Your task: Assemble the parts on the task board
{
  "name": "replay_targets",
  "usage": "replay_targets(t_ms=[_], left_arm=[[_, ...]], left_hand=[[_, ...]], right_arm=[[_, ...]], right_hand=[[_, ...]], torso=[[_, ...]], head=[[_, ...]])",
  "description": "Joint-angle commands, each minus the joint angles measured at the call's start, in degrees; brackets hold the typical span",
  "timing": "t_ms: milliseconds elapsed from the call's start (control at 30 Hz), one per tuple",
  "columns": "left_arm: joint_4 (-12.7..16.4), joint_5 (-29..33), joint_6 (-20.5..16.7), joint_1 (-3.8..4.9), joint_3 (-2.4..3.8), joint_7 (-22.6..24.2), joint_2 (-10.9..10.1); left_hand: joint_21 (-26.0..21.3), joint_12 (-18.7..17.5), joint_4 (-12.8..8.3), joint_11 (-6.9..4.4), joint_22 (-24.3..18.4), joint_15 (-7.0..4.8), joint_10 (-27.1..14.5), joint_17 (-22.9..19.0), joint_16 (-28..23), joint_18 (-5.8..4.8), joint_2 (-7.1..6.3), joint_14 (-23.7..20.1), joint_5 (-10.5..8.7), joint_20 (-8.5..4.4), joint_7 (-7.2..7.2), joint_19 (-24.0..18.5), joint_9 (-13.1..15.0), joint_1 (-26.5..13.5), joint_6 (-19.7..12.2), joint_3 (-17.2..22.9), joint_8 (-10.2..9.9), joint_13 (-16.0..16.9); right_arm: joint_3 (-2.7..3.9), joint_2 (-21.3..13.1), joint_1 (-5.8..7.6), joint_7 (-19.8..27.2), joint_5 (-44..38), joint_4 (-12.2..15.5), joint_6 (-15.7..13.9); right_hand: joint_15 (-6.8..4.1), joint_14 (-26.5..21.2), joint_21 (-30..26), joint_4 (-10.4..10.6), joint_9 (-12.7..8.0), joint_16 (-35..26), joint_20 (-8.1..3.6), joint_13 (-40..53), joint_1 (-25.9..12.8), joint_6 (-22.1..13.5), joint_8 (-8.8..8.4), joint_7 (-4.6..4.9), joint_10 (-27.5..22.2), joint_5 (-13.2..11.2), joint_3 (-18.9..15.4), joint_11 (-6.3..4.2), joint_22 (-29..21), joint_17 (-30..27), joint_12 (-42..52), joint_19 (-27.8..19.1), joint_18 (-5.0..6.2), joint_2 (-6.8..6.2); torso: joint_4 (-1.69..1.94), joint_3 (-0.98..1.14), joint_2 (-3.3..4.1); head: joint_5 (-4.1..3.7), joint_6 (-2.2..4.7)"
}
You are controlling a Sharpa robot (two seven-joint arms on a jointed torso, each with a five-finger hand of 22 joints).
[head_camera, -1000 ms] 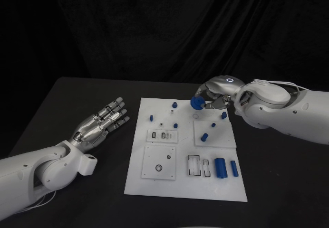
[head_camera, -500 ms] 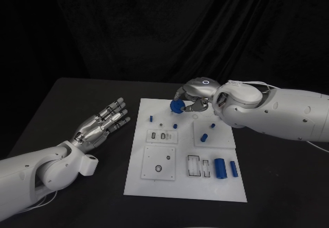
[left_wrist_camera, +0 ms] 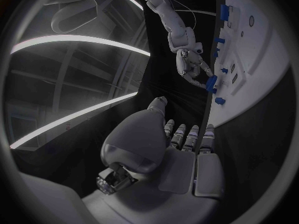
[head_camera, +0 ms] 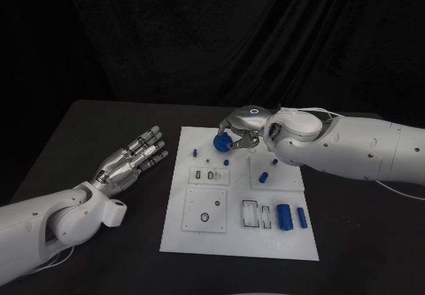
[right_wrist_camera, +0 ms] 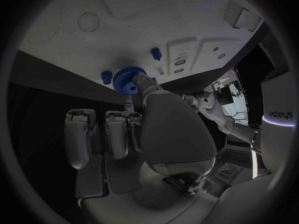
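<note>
Dim, dark bkgd; fisheye-warped wrist views.

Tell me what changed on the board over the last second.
The right hand, holding the blue gear, carried it leftward along the far end of the task board, from the far right corner toward the far left. The left hand stayed open beside the board; the other blue parts stayed put.

The right hand (head_camera: 241,126) hides part of the blue gear (head_camera: 222,142) it pinches
</note>
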Motion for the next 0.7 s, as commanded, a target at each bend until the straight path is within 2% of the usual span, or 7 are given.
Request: replay_targets(t_ms=[33,200,300,433,500,600,700], left_arm=[[0.0,0.0,0.8,0.01,0.04,7.8,0.2],[0.0,0.0,0.9,0.01,0.04,7.7,0.2],[0.0,0.0,1.0,0.01,0.04,7.7,0.2],[-0.1,0.0,1.0,0.01,0.04,7.6,0.1],[-0.1,0.0,1.0,0.01,0.04,7.6,0.1],[-0.1,0.0,1.0,0.0,0.04,7.6,0.1],[-0.1,0.0,1.0,0.0,0.04,7.6,0.2]], left_hand=[[0.3,0.3,-0.1,0.57,0.1,0.4,0.0,0.1,0.3,0.64,0.4,0.1,0.34,0.3,0.39,0.0,0.0,-0.1,-0.1,0.3,0.1,0.0],[0.3,0.3,-0.2,0.62,0.1,0.48,0.0,0.1,0.3,0.62,0.41,0.1,0.34,0.36,0.38,0.0,0.0,-0.1,-0.1,0.5,0.1,0.1],[0.3,0.3,-0.2,0.62,0.1,0.48,0.0,0.1,0.3,0.62,0.41,0.1,0.34,0.36,0.38,0.0,0.0,-0.1,-0.1,0.5,0.1,0.1],[0.3,0.3,-0.2,0.62,0.1,0.48,0.0,0.1,0.3,0.62,0.41,0.1,0.34,0.36,0.38,0.0,0.0,-0.1,-0.1,0.5,0.1,0.1],[0.3,0.3,-0.2,0.62,0.1,0.48,0.0,0.1,0.3,0.62,0.41,0.1,0.34,0.36,0.38,0.0,0.0,-0.1,-0.1,0.5,0.1,0.1],[0.3,0.3,-0.2,0.62,0.1,0.48,0.0,0.1,0.3,0.62,0.41,0.1,0.34,0.36,0.38,0.0,0.0,-0.1,-0.1,0.5,0.1,0.1],[0.3,0.3,-0.2,0.62,0.1,0.48,0.0,0.1,0.3,0.62,0.41,0.1,0.34,0.36,0.38,0.0,0.0,-0.1,-0.1,0.5,0.1,0.1]], right_arm=[[0.05,0.4,-0.18,0.1,-0.4,-0.4,2.0],[0.05,1.0,-0.24,-0.4,-0.4,-1.2,3.1],[0.05,1.4,-0.34,-0.7,-0.4,-1.7,4.1],[0.05,1.8,-0.58,-0.9,-0.4,-2.4,4.9],[0.05,2.0,-0.72,-1.0,-0.4,-2.6,5.2],[0.05,2.2,-0.85,-1.1,-0.4,-2.9,5.6],[0.05,2.3,-0.93,-1.3,-0.4,-3.0,5.9]], right_hand=[[-0.37,6.0,-0.1,0.2,20.6,0.2,-0.33,15.1,-0.3,-0.9,4.02,0.05,5.9,-0.4,0.3,-0.16,13.2,15.1,0.2,3.9,-0.08,0.33],[-0.21,6.0,-0.2,0.3,19.7,0.2,-0.19,15.1,-0.4,-2.2,2.86,0.3,5.9,-0.6,0.7,0.03,13.1,15.1,0.2,3.8,-0.05,0.13],[0.02,6.0,-0.4,0.5,18.2,0.2,0.04,15.1,-0.5,-3.7,0.77,0.64,5.9,-0.8,1.5,0.35,13.0,15.1,0.2,3.6,0.03,-0.16],[0.31,6.0,-1.4,0.7,15.4,0.2,0.35,15.1,-0.6,-6.1,-3.3,0.91,5.9,-1.3,2.6,0.6,12.3,15.1,0.2,2.8,0.36,-0.76],[0.33,6.0,-1.6,0.6,14.7,0.2,0.38,15.1,-0.6,-6.5,-4.27,0.88,5.9,-1.3,2.9,0.59,12.2,15.1,0.2,2.7,0.42,-0.98],[0.1,6.0,-2.8,0.4,11.9,0.2,0.21,15.1,-0.4,-9.4,-8.27,0.4,5.9,-1.6,3.7,0.2,11.4,15.1,0.2,1.7,0.82,-1.3],[-0.16,6.0,-3.5,0.2,10.5,0.2,0.01,15.1,-0.3,-10.5,-9.97,-0.08,5.9,-1.3,4.0,-0.13,11.0,15.1,0.2,1.2,1.02,-1.33]], torso=[[-0.09,0.02,0.01],[-0.17,0.04,0.02],[-0.17,0.05,0.02],[-0.24,0.03,0.01],[-0.24,0.03,0.01],[-0.16,0.02,0.01],[-0.09,0.0,0.0]], head=[[-0.04,-0.1],[0.04,-0.22],[0.03,-0.27],[0.21,-0.35],[0.3,-0.4],[0.31,-0.5],[0.2,-0.56]])
